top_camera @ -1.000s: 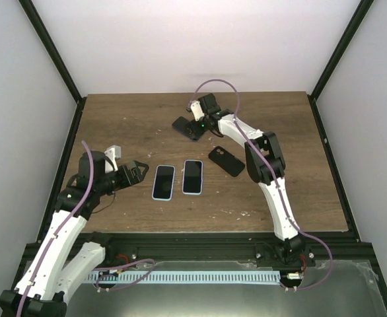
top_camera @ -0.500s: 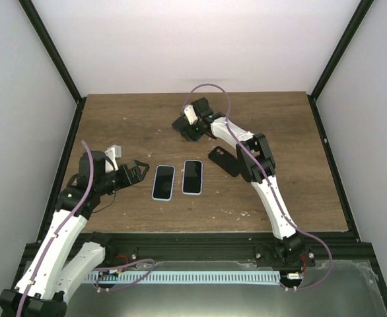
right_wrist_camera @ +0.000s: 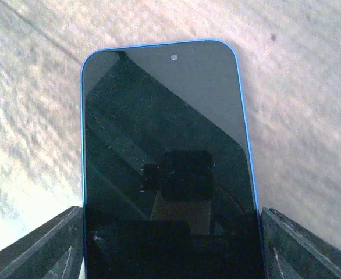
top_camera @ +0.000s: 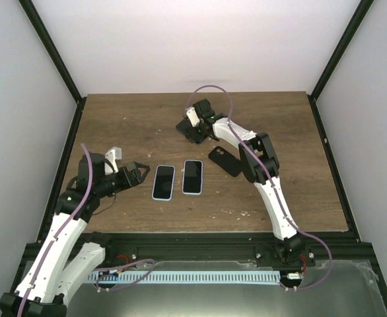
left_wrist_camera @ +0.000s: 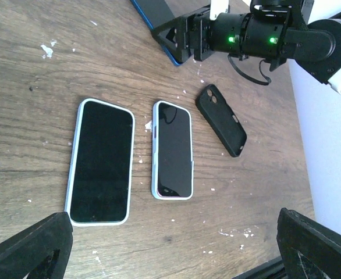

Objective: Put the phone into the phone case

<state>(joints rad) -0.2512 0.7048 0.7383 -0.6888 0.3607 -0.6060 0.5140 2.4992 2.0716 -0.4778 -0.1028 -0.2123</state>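
My right gripper (top_camera: pixel 195 132) is at the far middle of the table, shut on a blue-edged phone (right_wrist_camera: pixel 164 145) with a dark screen. Its fingers (right_wrist_camera: pixel 71 238) press both long edges. In the left wrist view the phone (left_wrist_camera: pixel 153 17) hangs tilted in that gripper (left_wrist_camera: pixel 185 38), one end off the wood. An empty black phone case (top_camera: pixel 226 161) lies back up, nearer than it; it also shows in the left wrist view (left_wrist_camera: pixel 221 120). My left gripper (top_camera: pixel 140 174) is open and empty, just left of the two cased phones.
Two phones in pale blue cases lie screen up side by side at mid table: two of about the same size. White walls and black frame posts (top_camera: pixel 51 53) enclose the table.
My right gripper has gone down and closed on the blue phone. My left gripper has stayed where it was.
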